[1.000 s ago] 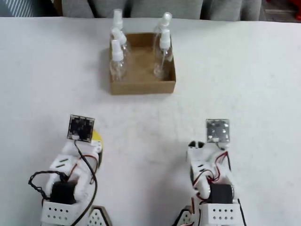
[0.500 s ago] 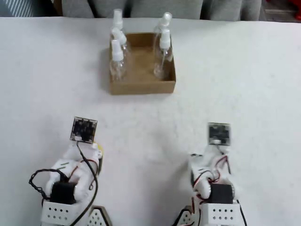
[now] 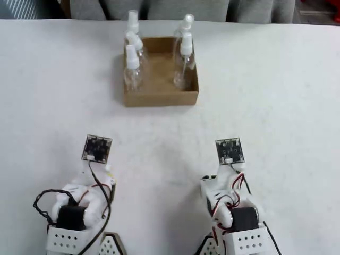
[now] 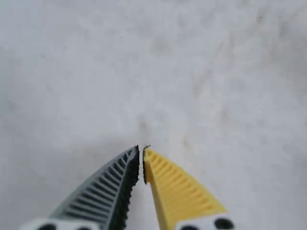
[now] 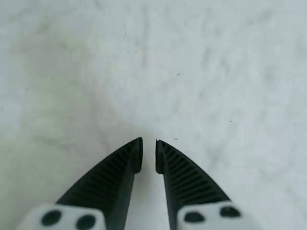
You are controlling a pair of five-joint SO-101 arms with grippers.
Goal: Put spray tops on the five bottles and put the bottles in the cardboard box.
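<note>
The cardboard box (image 3: 159,98) stands at the far middle of the white table. Clear bottles with white spray tops stand upright inside it: three along its left wall (image 3: 132,68) and two along its right wall (image 3: 184,58). Both arms are folded back at the near edge, well apart from the box. The left arm (image 3: 79,204) holds its grey and yellow left gripper (image 4: 141,149) shut and empty over bare table. On the other side, the right arm (image 3: 234,210) keeps its black right gripper (image 5: 148,143) shut with only a thin slit between the tips, holding nothing.
White table surface (image 3: 276,95) stretches on all sides of the box and between the two arms. Grey chair backs (image 3: 159,8) line the far edge of the table.
Both arms have drawn back toward the near edge. The right arm's wrist has also swung a little to the left. The box and bottles have not moved.
</note>
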